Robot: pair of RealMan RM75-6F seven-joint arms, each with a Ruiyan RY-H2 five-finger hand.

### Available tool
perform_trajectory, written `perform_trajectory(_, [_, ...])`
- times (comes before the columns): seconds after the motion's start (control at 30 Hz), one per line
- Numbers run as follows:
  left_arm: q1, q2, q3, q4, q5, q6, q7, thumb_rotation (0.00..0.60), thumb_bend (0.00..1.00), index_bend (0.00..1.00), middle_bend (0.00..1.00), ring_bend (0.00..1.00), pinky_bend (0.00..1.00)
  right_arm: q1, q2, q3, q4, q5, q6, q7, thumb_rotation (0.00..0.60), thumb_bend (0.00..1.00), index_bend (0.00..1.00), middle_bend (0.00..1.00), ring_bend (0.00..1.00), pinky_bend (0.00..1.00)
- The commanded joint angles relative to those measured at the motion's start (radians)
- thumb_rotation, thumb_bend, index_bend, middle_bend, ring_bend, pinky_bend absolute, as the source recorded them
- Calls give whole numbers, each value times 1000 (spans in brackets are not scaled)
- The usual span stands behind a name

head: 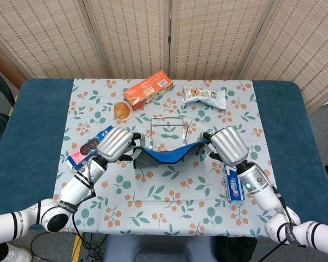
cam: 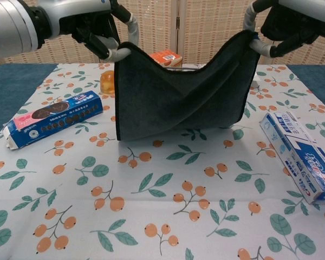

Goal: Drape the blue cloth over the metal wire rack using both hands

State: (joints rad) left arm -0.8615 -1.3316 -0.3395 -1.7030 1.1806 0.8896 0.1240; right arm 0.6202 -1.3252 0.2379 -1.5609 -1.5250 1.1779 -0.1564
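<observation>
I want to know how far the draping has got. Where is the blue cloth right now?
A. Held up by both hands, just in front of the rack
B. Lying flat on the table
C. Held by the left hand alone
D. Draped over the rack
A: the left hand and right hand each hold a top corner of the blue cloth, which hangs between them in front of the metal wire rack.

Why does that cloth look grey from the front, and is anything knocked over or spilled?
Nothing is spilled or knocked over. The blue cloth hangs between the left hand and right hand; the chest view shows its darker underside. The wire rack stands upright behind it.
</observation>
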Motion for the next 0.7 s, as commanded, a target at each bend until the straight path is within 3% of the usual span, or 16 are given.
perform_trajectory(0.03, [-33, 9, -29, 12, -62, -22, 16, 600, 499, 576, 996, 935, 1000, 16, 8, 16, 3, 23, -17, -19, 600, 480, 650, 923, 882, 1000])
perform_trajectory(0.43, [-156, -42, -80, 115, -246, -62, 61, 600, 499, 579, 995, 935, 1000, 61, 14, 63, 50, 139, -69, -47, 600, 479, 650, 923, 882, 1000])
perform_trajectory(0.7, [-260, -95, -84, 220, -355, -59, 172, 600, 499, 579, 995, 935, 1000, 106, 17, 97, 85, 216, -117, -72, 600, 479, 650, 923, 882, 1000])
